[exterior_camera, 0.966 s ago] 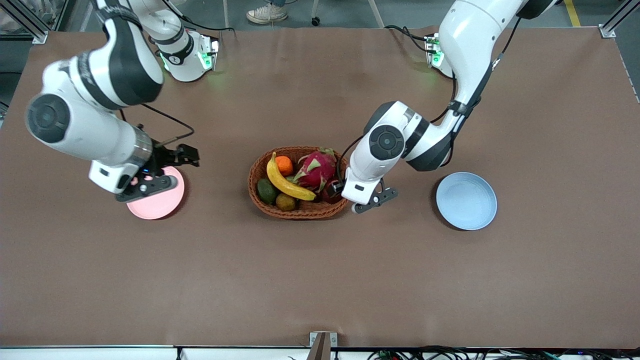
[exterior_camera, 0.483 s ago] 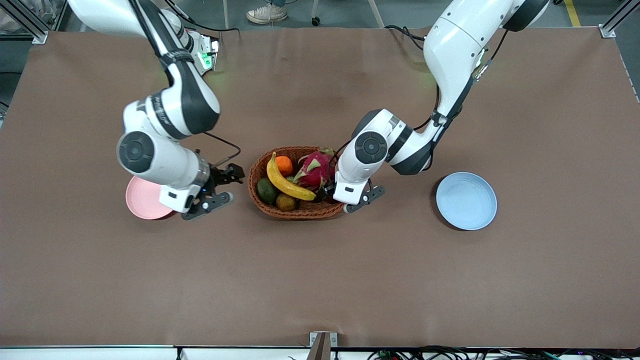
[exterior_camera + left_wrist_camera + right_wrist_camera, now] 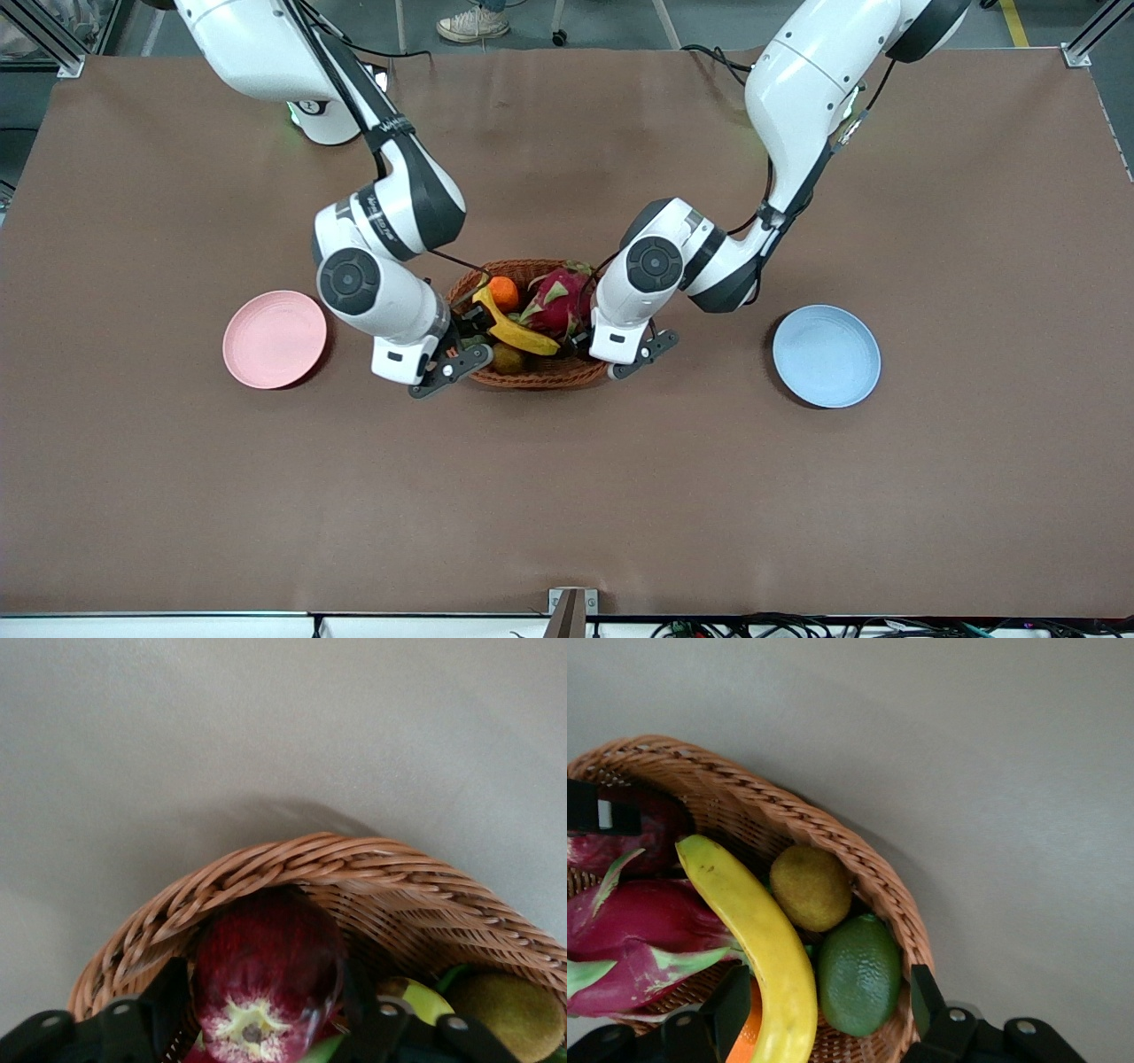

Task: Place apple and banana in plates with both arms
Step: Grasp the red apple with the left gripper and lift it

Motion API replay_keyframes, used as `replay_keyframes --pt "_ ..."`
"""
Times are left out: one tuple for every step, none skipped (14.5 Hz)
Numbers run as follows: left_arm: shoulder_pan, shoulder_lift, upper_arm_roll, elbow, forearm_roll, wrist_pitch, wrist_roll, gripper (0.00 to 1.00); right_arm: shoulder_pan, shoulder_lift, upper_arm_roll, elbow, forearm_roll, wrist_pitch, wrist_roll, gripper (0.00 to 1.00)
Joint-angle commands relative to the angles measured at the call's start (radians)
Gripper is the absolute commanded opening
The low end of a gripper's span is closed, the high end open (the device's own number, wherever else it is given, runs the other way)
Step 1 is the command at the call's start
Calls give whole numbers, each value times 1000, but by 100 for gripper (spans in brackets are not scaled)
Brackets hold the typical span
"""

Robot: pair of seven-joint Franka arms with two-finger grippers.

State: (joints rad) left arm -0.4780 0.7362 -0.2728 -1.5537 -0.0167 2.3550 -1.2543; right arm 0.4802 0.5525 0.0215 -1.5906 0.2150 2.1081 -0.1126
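Brown tabletop [image 3: 567,496] fills the front view, and at its middle an oval wicker basket [image 3: 532,377] is seen. The apple [image 3: 266,979] lies inside it, against the rim at the left arm's end; in the left wrist view it is framed at the bottom centre between the two fingers of the left claw [image 3: 266,1028], which is spread wide and not yet closed on it. It is judged smooth, firm and light, so it should be taken across its widest part. The banana [image 3: 509,326] lies diagonally over the other fruits, between a dragon fruit [image 3: 556,301] and an avocado [image 3: 859,974]. It is judged stiff but easily bruised, so the middle of its curve is the best place to grip.

The right claw [image 3: 828,1019] is held open over the banana's lower half and grips nothing. Both arms are bent steeply down over the basket. A pink plate [image 3: 275,339] at centre left and a blue plate [image 3: 827,356] at centre right are unfilled.
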Motion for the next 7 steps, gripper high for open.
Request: replay_keyframes --pt "-13 9 4 14 -6 9 -14 60 -5 17 15 21 18 -7 -53 81" --pt "-13 12 4 14 -6 9 -14 50 -5 17 17 21 21 -7 -61 75" --pt "-13 12 4 14 -6 9 -13 40 -6 17 15 20 27 -8 -68 71" --pt "-13 12 4 14 -6 9 -8 29 -5 17 17 20 27 -10 -81 66" --pt "-13 12 6 14 -5 9 -1 21 -3 23 17 20 27 -10 -94 64" --pt "-11 9 4 14 -2 9 -2 15 1 29 17 20 27 -10 -111 64" --pt "-11 2 4 15 -2 6 -4 11 8 32 17 20 27 -14 -131 64"
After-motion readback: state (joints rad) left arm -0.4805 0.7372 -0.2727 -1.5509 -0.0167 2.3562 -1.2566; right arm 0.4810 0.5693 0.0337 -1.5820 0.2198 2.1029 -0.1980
